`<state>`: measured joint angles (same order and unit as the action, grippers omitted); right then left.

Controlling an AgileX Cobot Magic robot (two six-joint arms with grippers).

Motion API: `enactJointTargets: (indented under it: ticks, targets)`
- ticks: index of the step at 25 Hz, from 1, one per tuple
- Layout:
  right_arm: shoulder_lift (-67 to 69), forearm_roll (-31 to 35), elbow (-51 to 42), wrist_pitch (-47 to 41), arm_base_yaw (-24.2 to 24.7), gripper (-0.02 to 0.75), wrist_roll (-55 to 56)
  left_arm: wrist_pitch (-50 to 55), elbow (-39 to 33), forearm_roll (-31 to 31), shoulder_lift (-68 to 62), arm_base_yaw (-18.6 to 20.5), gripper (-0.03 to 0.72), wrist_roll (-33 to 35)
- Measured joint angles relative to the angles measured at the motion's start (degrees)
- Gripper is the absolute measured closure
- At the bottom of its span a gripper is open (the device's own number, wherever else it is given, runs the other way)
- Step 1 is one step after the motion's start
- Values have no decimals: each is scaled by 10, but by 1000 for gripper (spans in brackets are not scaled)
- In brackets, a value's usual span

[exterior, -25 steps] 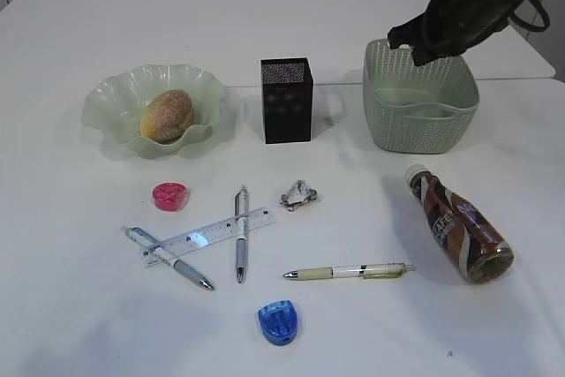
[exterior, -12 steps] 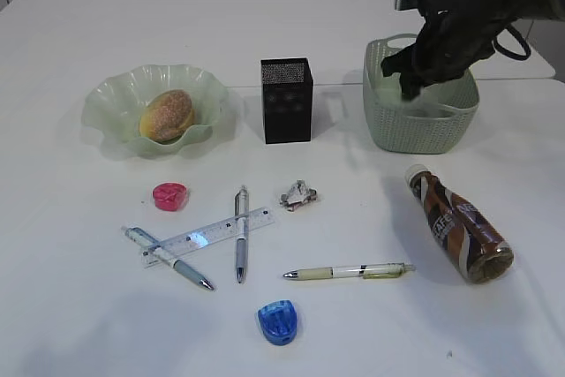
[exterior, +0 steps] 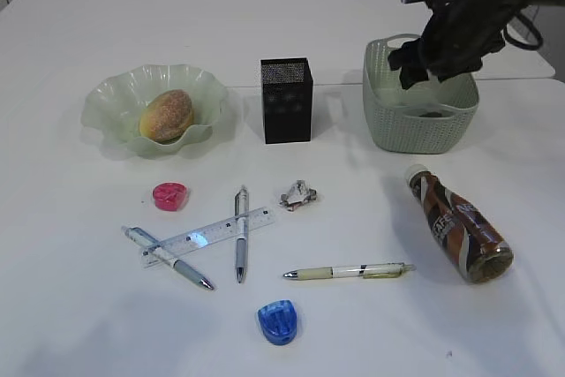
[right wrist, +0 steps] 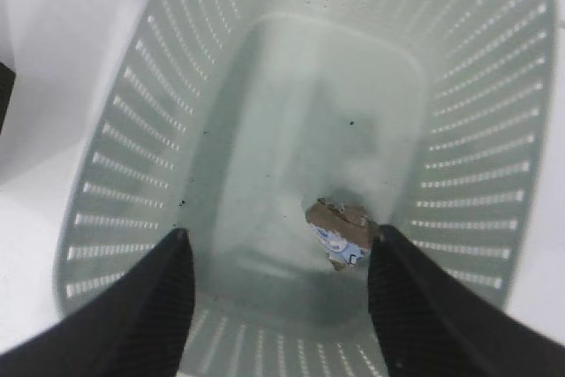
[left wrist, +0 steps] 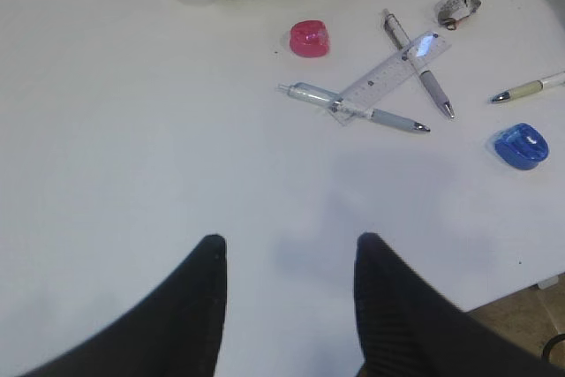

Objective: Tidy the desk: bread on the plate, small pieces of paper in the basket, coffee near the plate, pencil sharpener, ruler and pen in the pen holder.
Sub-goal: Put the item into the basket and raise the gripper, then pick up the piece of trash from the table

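Note:
My right gripper hangs open over the green basket, and a crumpled piece of paper lies loose on the basket's floor below it. A second piece of paper sits on the desk. The bread rests in the wavy plate. The coffee lies on its side at the right. The ruler lies crossed with two pens, and a third pen lies apart. The pen holder stands upright. My left gripper is open and empty above bare desk.
A pink pencil sharpener lies below the plate and a blue one near the front edge. The desk's front edge shows at the lower right of the left wrist view.
My right gripper dipped into the basket, opened and rose a little. The piece of paper now lies free on the basket floor. The left arm has not moved.

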<state>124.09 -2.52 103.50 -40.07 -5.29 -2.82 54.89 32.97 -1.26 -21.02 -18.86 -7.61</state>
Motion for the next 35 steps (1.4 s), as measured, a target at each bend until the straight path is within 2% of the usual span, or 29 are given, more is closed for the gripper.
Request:
enactJointTargets:
  ticks: [3,8,14,20,23,24,30,35]
  targets:
    - [-14,-5,16,-34,0,246,0,0,0,0,0,0,358,0]
    - [-49,-12,55,-151,-10,246,0,0,0,0,0,0,358,0]
    - [-55,-15,57,-236,-55,246,-5,0,0,0,0,0,358,0]
    - [-55,-10,57,-255,-131,246,-9,0,0,0,0,0,358,0]
    - [-55,-10,57,-255,-133,246,-8,0,0,0,0,0,358,0]
    - [-51,18,57,-271,-168,246,-26,0,0,-1,0,0,358,0]
    - [-31,67,57,-281,-185,246,-51,1,0,-1,0,0,358,0]
    - [-27,78,57,-288,-185,246,-57,3,0,-1,0,0,358,0]
